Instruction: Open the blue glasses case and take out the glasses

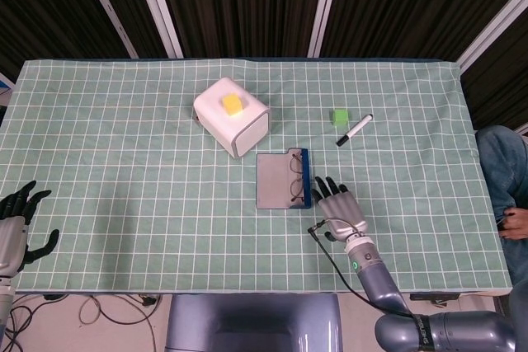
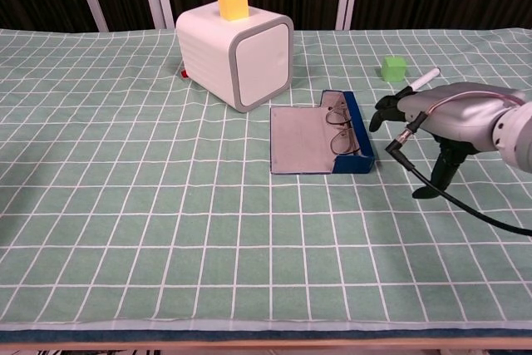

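Note:
The blue glasses case [image 1: 283,180] [image 2: 318,144] lies open at the table's middle, its grey lid flat to the left. Thin-framed glasses [image 1: 297,177] [image 2: 338,129] rest in its blue tray on the right side. My right hand [image 1: 339,206] [image 2: 432,122] hovers just right of the case and slightly nearer to me, fingers spread, holding nothing. My left hand [image 1: 16,224] hangs over the table's near left corner, fingers apart and empty; the chest view does not show it.
A white box [image 1: 232,116] [image 2: 235,51] with a yellow cube [image 1: 233,104] [image 2: 233,3] on top stands behind the case to the left. A green cube [image 1: 339,116] [image 2: 393,66] and a marker [image 1: 355,129] [image 2: 421,80] lie at the back right. A person's knee [image 1: 501,179] is at the right edge.

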Action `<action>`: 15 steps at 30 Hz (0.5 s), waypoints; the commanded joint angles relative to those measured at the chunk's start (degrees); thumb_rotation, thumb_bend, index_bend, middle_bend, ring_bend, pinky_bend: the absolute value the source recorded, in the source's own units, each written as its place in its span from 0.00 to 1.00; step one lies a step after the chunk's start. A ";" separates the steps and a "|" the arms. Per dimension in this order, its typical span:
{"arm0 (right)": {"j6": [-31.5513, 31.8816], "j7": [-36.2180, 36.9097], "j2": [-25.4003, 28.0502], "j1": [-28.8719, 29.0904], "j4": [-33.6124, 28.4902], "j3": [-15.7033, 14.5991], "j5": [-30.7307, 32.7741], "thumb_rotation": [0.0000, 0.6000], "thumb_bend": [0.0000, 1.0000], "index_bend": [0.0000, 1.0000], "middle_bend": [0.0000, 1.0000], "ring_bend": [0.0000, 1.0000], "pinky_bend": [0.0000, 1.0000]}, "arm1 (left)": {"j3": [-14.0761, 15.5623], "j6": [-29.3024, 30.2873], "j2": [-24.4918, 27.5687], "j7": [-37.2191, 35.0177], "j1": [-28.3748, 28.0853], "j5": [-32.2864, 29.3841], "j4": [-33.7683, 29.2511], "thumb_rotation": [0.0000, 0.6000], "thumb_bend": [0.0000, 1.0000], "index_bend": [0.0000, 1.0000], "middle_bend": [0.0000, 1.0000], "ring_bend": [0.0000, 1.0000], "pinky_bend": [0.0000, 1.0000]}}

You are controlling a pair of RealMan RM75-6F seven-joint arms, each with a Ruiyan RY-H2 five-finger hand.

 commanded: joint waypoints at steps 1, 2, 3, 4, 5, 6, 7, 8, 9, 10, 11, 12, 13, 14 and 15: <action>0.11 -0.33 -1.14 0.26 0.38 -0.16 -0.56 1.00 0.25 0.19 0.00 0.00 0.21 | 0.00 -0.05 -0.01 0.02 -0.02 -0.06 0.03 1.00 0.37 0.16 0.00 0.00 0.00; 0.18 -0.32 -1.48 0.30 0.42 -0.14 -0.81 1.00 0.25 0.19 0.00 0.00 0.21 | 0.00 -0.07 -0.01 0.05 -0.03 -0.09 0.04 1.00 0.37 0.16 0.00 0.00 0.00; 0.27 -0.33 -1.84 0.36 0.38 -0.15 -1.18 1.00 0.25 0.19 0.00 0.00 0.21 | -0.01 -0.09 -0.01 0.08 -0.04 -0.12 0.02 1.00 0.37 0.16 0.00 0.00 0.00; 0.48 -0.43 -2.25 0.39 0.41 -0.23 -1.71 1.00 0.25 0.19 0.00 0.00 0.21 | -0.01 -0.08 -0.01 0.09 -0.04 -0.13 0.03 1.00 0.37 0.16 0.00 0.00 0.00; 0.47 -0.58 -2.71 0.53 0.29 -0.32 -2.26 1.00 0.25 0.19 0.00 0.00 0.21 | -0.01 -0.10 -0.01 0.09 -0.05 -0.15 0.02 1.00 0.37 0.16 0.00 0.00 0.00; 0.70 -0.77 -3.19 0.53 0.38 -0.42 -2.54 1.00 0.25 0.19 0.00 0.00 0.21 | -0.02 -0.11 0.00 0.12 -0.06 -0.19 0.01 1.00 0.37 0.16 0.00 0.00 0.00; 0.83 -0.93 -3.42 0.53 0.47 -0.46 -2.59 1.00 0.25 0.19 0.00 0.00 0.21 | -0.03 -0.10 0.00 0.13 -0.06 -0.19 0.00 1.00 0.37 0.16 0.00 0.00 0.00; 0.88 -1.09 -3.63 0.56 0.55 -0.49 -2.62 1.00 0.25 0.19 0.00 0.00 0.21 | -0.03 -0.09 0.00 0.14 -0.06 -0.18 -0.01 1.00 0.37 0.16 0.00 0.00 0.00; 0.89 -1.26 -3.81 0.58 0.59 -0.57 -2.65 1.00 0.25 0.19 0.00 0.00 0.21 | -0.03 -0.10 0.00 0.14 -0.06 -0.21 0.00 1.00 0.37 0.16 0.00 0.00 0.00; 0.90 -1.42 -3.98 0.60 0.63 -0.64 -2.67 1.00 0.25 0.19 0.00 0.00 0.21 | -0.03 -0.13 0.00 0.14 -0.07 -0.22 0.00 1.00 0.37 0.16 0.00 0.00 0.00; 0.90 -1.52 -4.08 0.62 0.67 -0.69 -2.68 1.00 0.25 0.20 0.00 0.00 0.21 | -0.03 -0.14 0.00 0.14 -0.08 -0.23 0.00 1.00 0.37 0.16 0.00 0.00 0.00; 0.90 -1.69 -4.22 0.63 0.74 -0.78 -2.71 1.00 0.25 0.20 0.00 0.00 0.21 | -0.03 -0.13 0.01 0.16 -0.08 -0.23 0.00 1.00 0.37 0.16 0.00 0.00 0.00; 0.92 -1.86 -4.36 0.64 0.88 -0.89 -2.76 1.00 0.25 0.20 0.00 0.00 0.21 | -0.04 -0.13 0.01 0.15 -0.08 -0.25 0.01 1.00 0.37 0.16 0.00 0.00 0.00; 0.96 -2.02 -4.53 0.64 1.08 -0.98 -2.81 1.00 0.25 0.20 0.00 0.00 0.21 | -0.05 -0.12 0.01 0.14 -0.08 -0.26 0.00 1.00 0.37 0.16 0.00 0.00 0.00; 1.03 -2.16 -4.69 0.62 1.32 -1.05 -2.85 1.00 0.25 0.20 0.00 0.00 0.21 | -0.04 -0.11 0.01 0.16 -0.07 -0.26 0.00 1.00 0.37 0.16 0.00 0.00 0.00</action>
